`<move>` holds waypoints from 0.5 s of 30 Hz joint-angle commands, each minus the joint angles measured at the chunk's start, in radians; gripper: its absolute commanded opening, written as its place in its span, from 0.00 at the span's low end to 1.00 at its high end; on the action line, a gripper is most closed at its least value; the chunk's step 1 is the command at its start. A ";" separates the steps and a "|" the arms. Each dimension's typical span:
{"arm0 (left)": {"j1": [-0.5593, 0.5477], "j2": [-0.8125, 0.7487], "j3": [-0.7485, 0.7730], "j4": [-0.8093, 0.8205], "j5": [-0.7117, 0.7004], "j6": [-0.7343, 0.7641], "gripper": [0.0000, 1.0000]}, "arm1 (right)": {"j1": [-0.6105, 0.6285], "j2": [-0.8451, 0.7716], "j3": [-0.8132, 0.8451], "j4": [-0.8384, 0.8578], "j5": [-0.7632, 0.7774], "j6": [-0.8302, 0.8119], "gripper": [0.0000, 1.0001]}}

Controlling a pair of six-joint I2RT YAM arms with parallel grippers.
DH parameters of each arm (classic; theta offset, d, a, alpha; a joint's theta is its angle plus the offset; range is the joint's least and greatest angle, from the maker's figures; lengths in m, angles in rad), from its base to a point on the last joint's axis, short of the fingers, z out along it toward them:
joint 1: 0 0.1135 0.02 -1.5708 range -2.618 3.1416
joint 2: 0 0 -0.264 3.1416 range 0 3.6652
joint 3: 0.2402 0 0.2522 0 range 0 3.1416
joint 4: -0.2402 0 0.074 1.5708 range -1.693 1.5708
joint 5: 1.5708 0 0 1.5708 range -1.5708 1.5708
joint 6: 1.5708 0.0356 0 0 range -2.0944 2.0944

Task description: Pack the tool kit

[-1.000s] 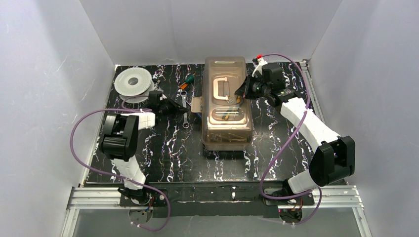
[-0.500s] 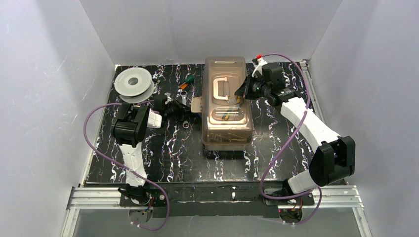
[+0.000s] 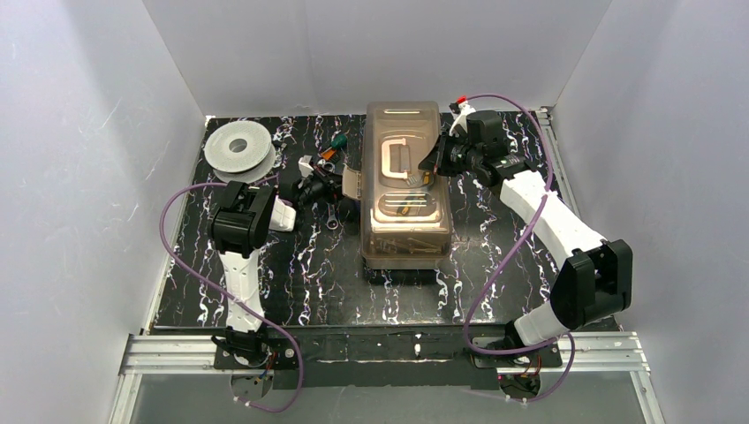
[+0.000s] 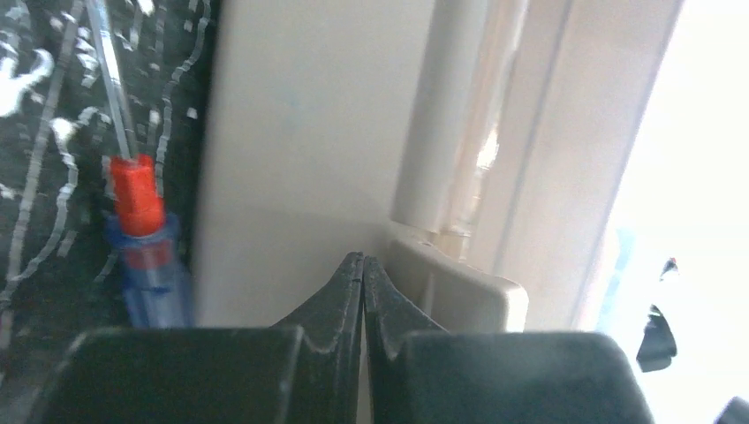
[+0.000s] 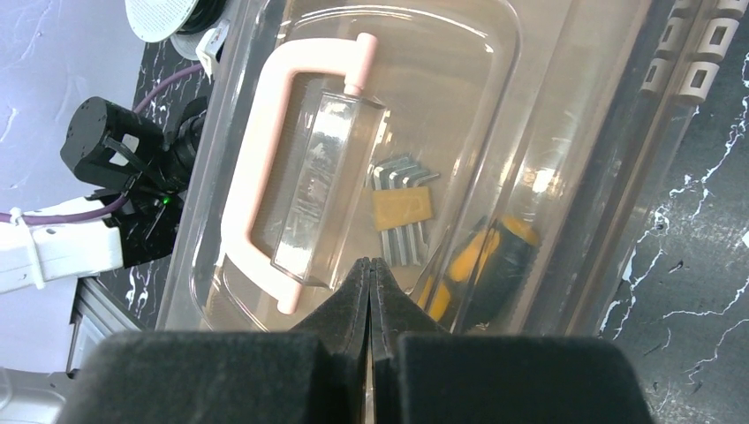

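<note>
At the upper left of the overhead view we see a round grey spool (image 3: pixel 237 148), which is no part of the kit. To its right, our left gripper (image 4: pixel 362 265) has its fingers pressed together with nothing between them. The tips sit against the tan side wall of the toolbox (image 3: pixel 402 190), just beside the cream latch (image 4: pixel 455 287). We judge it is there to work that latch, not to lift anything. Loose tools lie on the black marbled table (image 3: pixel 291 274) nearby: a blue-handled screwdriver (image 4: pixel 141 238) along the box wall, a green-and-orange screwdriver (image 3: pixel 336 141) further up, and a silver wrench (image 3: pixel 332 218). Packing therefore looks unfinished. In the middle, the smoky lid (image 5: pixel 530 106) is down, its handle (image 5: pixel 256 177) lying flat. Through the lid we see hex keys (image 5: pixel 402 212) and a yellow-and-black screwdriver (image 5: pixel 477 269). On the right, our right gripper (image 5: pixel 369 269) is also closed on nothing. It is poised over the lid beside the handle, likely to steady the box, though we cannot tell whether it touches.
</note>
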 commanded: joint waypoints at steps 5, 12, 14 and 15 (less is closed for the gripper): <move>-0.002 -0.025 0.000 0.263 0.043 -0.202 0.00 | -0.004 0.020 0.039 -0.034 -0.007 0.002 0.01; -0.001 -0.062 -0.014 0.217 0.046 -0.147 0.00 | -0.004 0.010 0.037 -0.043 -0.010 -0.001 0.01; -0.006 -0.127 -0.012 0.069 0.045 -0.013 0.00 | -0.004 0.009 0.035 -0.044 -0.009 -0.002 0.01; -0.011 -0.163 -0.004 -0.022 0.044 0.049 0.00 | -0.005 0.009 0.034 -0.045 -0.009 -0.002 0.01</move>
